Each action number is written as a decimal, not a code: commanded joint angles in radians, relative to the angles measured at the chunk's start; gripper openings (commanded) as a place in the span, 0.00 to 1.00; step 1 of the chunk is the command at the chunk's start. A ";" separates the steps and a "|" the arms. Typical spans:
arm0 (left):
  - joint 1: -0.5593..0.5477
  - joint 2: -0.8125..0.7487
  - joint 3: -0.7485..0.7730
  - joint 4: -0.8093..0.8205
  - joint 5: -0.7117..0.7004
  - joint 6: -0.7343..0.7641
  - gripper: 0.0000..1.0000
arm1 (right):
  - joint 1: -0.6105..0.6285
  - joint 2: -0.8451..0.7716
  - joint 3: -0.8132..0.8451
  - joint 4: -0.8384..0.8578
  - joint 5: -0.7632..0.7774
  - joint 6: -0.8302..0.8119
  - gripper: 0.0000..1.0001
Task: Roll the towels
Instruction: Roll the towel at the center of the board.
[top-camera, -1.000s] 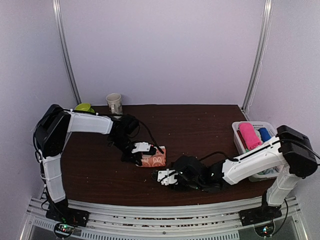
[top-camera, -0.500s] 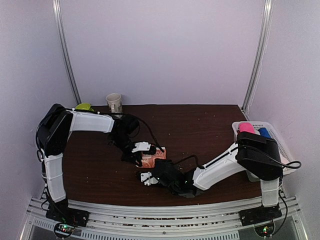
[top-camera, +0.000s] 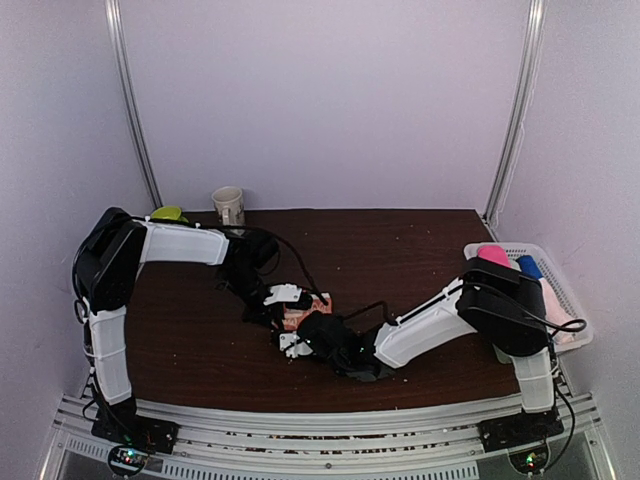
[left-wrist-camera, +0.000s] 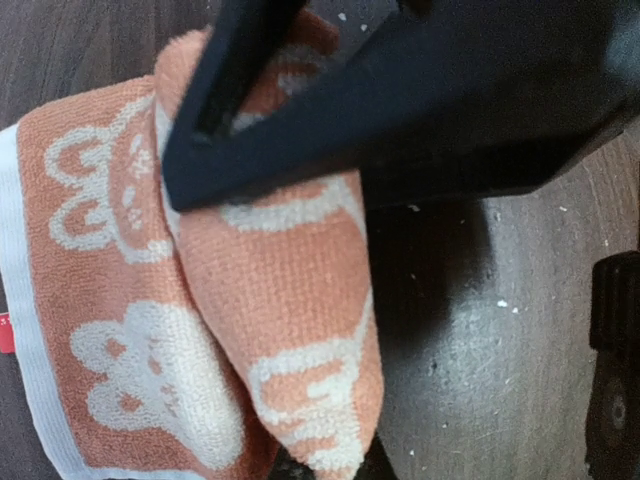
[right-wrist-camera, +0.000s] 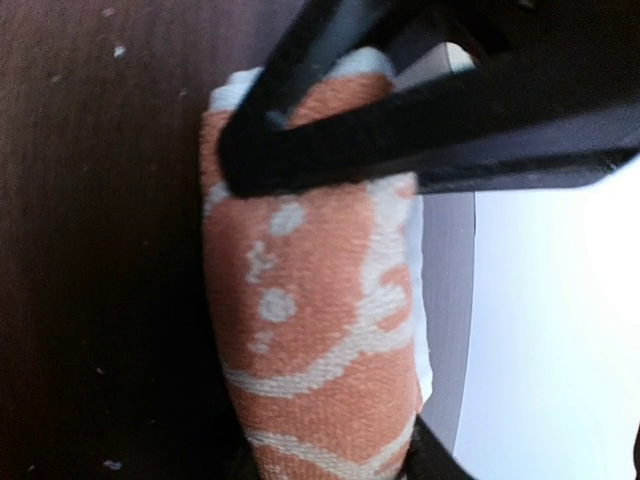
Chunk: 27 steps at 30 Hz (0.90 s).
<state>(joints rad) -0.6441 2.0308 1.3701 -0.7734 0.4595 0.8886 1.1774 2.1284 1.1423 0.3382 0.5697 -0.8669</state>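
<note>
- The left claw (left-wrist-camera: 205, 140) is clamped together on a thick fold of the orange bunny-print towel (left-wrist-camera: 285, 310). It pinches the top of the doubled-over part.
- The right claw (top-camera: 297, 340) is at the same towel from the near side, with its fingers straddling the rounded bundle in its own wrist view. I cannot tell whether they are squeezing it or only set around it.
- The orange bunny-print towel lies on the desk (top-camera: 400, 250), left of centre and between the two claws. Part of it is curled into a plump roll. In the left wrist view a flat layer with a white border is spread on the wood beside the curled part.
- My reading is that this towel is mid-roll: the bundle is formed but not closed up, and the flat layer is left to wind in.
- The hot pink towel (top-camera: 490, 254) sits in the white basket (top-camera: 575, 322) at the right edge, beside a blue roll (top-camera: 527, 266). The right arm hides most of it, so its shape is unclear. It seems to be already put away.
- A cup (top-camera: 229, 207) and a green object (top-camera: 168, 213) stand at the far left corner, well away from the work.
</note>
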 joint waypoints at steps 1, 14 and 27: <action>-0.013 0.104 -0.072 -0.178 -0.083 0.015 0.00 | -0.019 0.022 0.045 -0.122 -0.055 0.040 0.28; 0.049 -0.048 -0.079 -0.138 -0.072 0.025 0.39 | -0.034 0.002 0.064 -0.234 -0.158 0.150 0.08; 0.168 -0.412 -0.333 0.153 -0.038 0.023 0.98 | -0.059 -0.017 0.152 -0.437 -0.325 0.245 0.04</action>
<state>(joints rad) -0.5034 1.7695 1.1210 -0.7734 0.4084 0.9127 1.1324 2.1201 1.2530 0.0841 0.3626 -0.6903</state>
